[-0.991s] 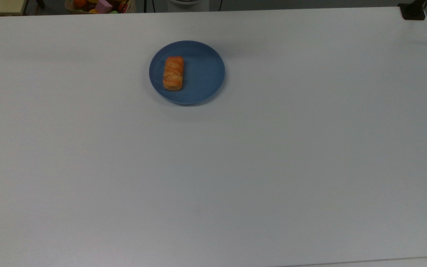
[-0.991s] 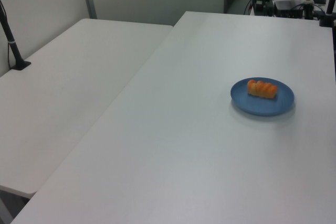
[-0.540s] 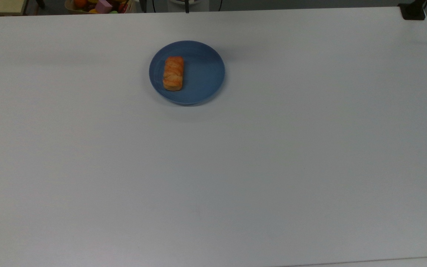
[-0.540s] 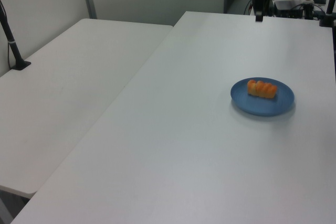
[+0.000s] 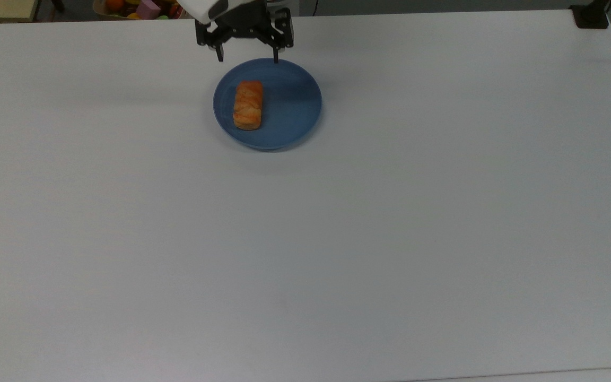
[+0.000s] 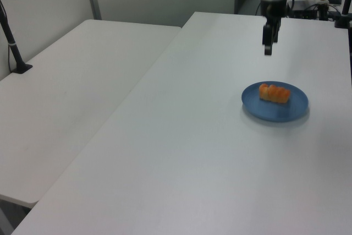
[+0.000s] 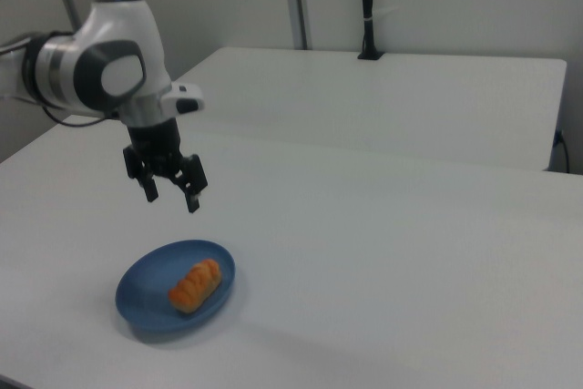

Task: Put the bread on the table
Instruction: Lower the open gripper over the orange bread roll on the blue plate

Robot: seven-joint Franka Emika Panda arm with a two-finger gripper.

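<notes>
The bread (image 5: 247, 104) (image 6: 274, 93) (image 7: 195, 285), a small golden-orange loaf, lies on a round blue plate (image 5: 295, 106) (image 6: 275, 112) (image 7: 146, 291), toward the plate's left side in the top view. The plate rests on the white table (image 5: 337, 239) (image 6: 192, 152) (image 7: 383, 271). My gripper (image 5: 248, 57) (image 6: 268, 48) (image 7: 171, 198) hangs open and empty in the air over the plate's far rim, fingers pointing down. It stands well above the bread and touches nothing.
A bin of colourful toys (image 5: 141, 8) sits past the table's far edge at the top view's left. A black mount (image 5: 591, 16) is clamped at the far right corner. A second white table (image 6: 71, 92) (image 7: 392, 97) adjoins, with a black pole (image 6: 14, 48) (image 7: 366, 6).
The arm has come in from the table's far edge and my open gripper now hangs over the plate's far rim. Bread and plate have not moved.
</notes>
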